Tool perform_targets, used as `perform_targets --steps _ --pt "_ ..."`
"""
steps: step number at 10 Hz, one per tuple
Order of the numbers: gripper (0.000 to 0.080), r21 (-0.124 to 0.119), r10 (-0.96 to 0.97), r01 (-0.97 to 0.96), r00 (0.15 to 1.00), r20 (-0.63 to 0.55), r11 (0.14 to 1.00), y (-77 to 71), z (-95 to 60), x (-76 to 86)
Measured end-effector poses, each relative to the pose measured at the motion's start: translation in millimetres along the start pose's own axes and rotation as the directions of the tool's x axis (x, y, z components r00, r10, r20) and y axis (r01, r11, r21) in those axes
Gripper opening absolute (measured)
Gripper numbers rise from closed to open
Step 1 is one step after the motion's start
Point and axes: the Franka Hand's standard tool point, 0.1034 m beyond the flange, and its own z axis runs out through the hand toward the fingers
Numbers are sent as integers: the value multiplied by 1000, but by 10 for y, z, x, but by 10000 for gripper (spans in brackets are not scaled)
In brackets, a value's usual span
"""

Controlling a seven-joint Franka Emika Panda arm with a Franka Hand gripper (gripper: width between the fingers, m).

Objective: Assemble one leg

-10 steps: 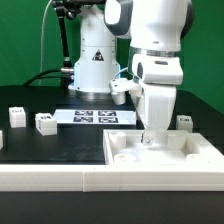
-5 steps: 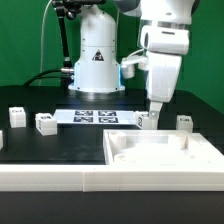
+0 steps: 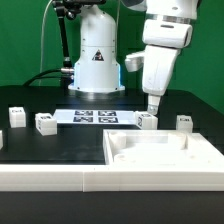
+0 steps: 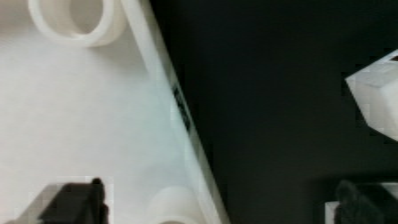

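My gripper (image 3: pixel 153 104) hangs open and empty above the back edge of the large white panel (image 3: pixel 165 150). One white leg (image 3: pixel 147 120) with a tag stands just below and a little to the exterior view's left of the fingertips, apart from them. Another leg (image 3: pixel 184 122) stands behind the panel at the exterior view's right. Two more legs (image 3: pixel 44 122) (image 3: pixel 17 116) stand at the left. In the wrist view the gripper (image 4: pixel 217 205) has its dark fingers (image 4: pixel 71 200) wide apart over the panel's edge (image 4: pixel 89 120), with a leg's corner (image 4: pixel 377 95) at the side.
The marker board (image 3: pixel 92 116) lies flat on the black table in front of the robot's base (image 3: pixel 95 65). A round corner socket (image 4: pixel 75 20) of the panel shows in the wrist view. A white rail (image 3: pixel 50 178) runs along the table's front.
The gripper has risen from low at the panel's back edge, uncovering the leg that stands there. The legs and the panel have not moved.
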Motion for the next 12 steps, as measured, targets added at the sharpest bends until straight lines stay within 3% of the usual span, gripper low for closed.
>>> perform_targets --steps 2,5,7,9,11,12 --pt "648 1 296 -297 954 -33 955 -175 32 108" --pt "648 56 638 -636 770 -30 770 -313 77 290" --pt "648 64 689 -686 724 -34 724 -318 75 323" --pt "648 82 795 -792 606 -21 605 -351 75 348" --pt "648 109 940 -934 342 1 340 -552 108 465" --pt "648 134 972 -963 236 6 233 -571 121 515"
